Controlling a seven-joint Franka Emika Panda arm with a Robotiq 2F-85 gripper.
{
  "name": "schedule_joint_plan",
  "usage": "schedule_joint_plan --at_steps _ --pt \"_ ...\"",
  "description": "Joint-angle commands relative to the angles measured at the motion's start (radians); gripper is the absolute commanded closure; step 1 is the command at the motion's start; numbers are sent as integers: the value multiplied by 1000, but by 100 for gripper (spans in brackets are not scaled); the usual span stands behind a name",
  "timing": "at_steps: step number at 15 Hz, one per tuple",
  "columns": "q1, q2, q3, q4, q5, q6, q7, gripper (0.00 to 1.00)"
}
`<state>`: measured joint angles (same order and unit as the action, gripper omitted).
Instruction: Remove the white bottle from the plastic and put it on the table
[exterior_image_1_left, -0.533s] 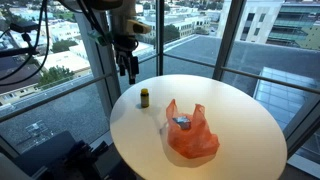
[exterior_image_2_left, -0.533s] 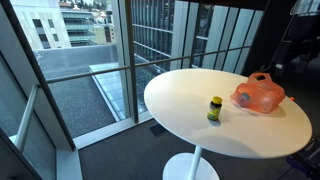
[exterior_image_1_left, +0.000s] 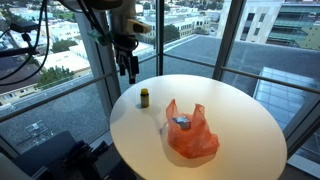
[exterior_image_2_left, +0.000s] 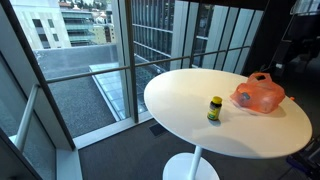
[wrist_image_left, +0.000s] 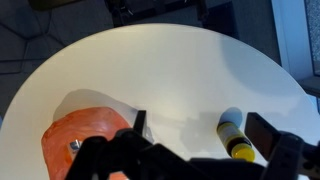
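An orange plastic bag (exterior_image_1_left: 193, 140) lies on the round white table (exterior_image_1_left: 245, 115), also seen in the exterior view (exterior_image_2_left: 260, 96) and the wrist view (wrist_image_left: 75, 130). A small whitish-blue object (exterior_image_1_left: 182, 121) shows in the bag's open top; whether it is the white bottle I cannot tell. My gripper (exterior_image_1_left: 128, 67) hangs open and empty in the air above the table's edge, apart from the bag. In the wrist view its fingers (wrist_image_left: 205, 130) frame tabletop and a yellow-capped bottle, with the bag to one side.
A small dark bottle with a yellow cap (exterior_image_1_left: 144, 97) stands upright on the table near the gripper; it also shows in an exterior view (exterior_image_2_left: 214, 108) and the wrist view (wrist_image_left: 235, 138). Glass windows with rails stand close behind the table (exterior_image_2_left: 200, 135).
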<state>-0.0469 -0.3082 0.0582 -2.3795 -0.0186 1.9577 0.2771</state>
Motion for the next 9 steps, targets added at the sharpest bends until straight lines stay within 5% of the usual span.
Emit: schedule_joint_plan --at_steps 1,9 --pt "0 23 -3 50 -20 -4 18 0" --pt "-20 155 -29 206 -48 17 45 0"
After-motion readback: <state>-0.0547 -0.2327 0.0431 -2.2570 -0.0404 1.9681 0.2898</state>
